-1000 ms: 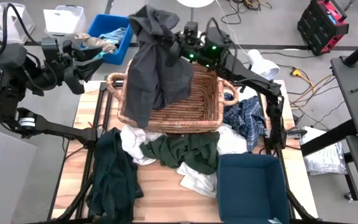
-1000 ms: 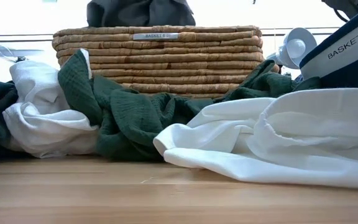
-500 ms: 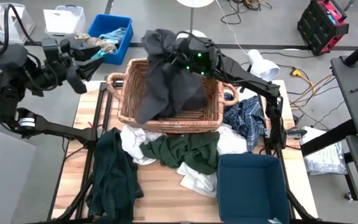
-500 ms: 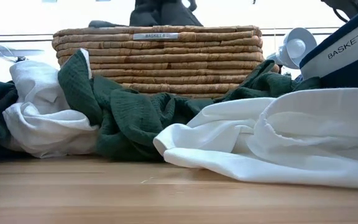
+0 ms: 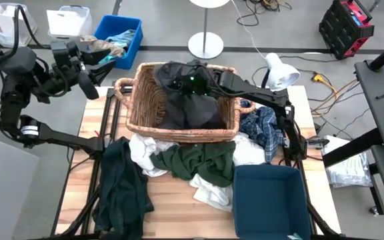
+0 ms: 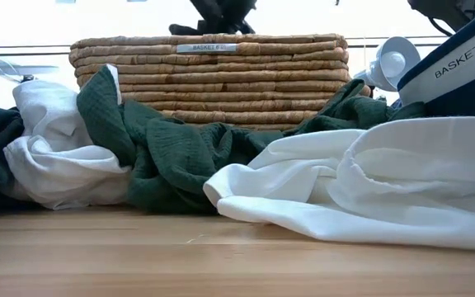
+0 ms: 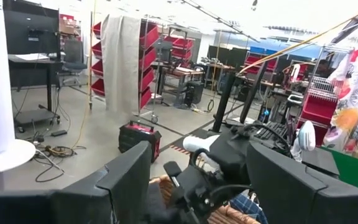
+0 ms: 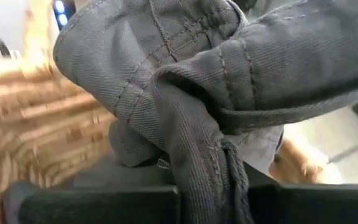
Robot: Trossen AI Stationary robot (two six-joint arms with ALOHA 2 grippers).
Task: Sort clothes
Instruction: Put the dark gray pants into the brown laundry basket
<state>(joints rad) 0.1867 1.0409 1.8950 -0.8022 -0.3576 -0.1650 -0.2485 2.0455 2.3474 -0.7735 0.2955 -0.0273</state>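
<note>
The grey garment (image 5: 187,100) that hung high over the basket (image 5: 133,113) a second ago has come down into it, and the right gripper (image 5: 191,81) has dropped with it to just above the basket's far side. In the right wrist view the grey cloth (image 8: 191,81) is bunched between the dark fingers (image 8: 92,202), so the gripper looks closed on it, not yet released.

That makes one piece nearly sorted. Left to do, as I judge it: the green shirt (image 5: 199,162) and white pieces (image 5: 142,155) heaped against the basket's near wall, a dark green garment (image 5: 119,187) near-left of the basket hanging over the table edge, and the plaid one (image 5: 264,130) just right of the basket. The navy bin (image 5: 272,200), near-right of the basket, looks empty.

The left gripper (image 5: 89,67) waits open, off the table, left of the basket. Room is tight: clothes crowd the basket's near and right sides, while above it stays open.
</note>
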